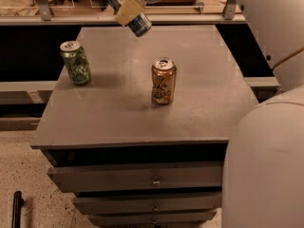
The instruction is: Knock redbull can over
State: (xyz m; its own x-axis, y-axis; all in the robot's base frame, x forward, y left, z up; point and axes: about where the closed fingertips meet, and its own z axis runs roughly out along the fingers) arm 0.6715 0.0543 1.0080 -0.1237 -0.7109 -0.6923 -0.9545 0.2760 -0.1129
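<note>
The redbull can (139, 24), slim and silver-and-blue, hangs tilted in the air above the far left part of the grey table (118, 115), with its silver top pointing up and left. My gripper (127, 6) is shut on it at the top of the camera view. A tan finger pad (130, 11) lies across the can's middle. The can touches nothing on the table.
A green patterned can (76, 63) stands upright near the table's left edge. A wider gold can (163, 81) stands upright at the centre. Drawers (142, 179) sit under the table. My white arm and body (266, 165) fill the right side. A shelf runs behind the table.
</note>
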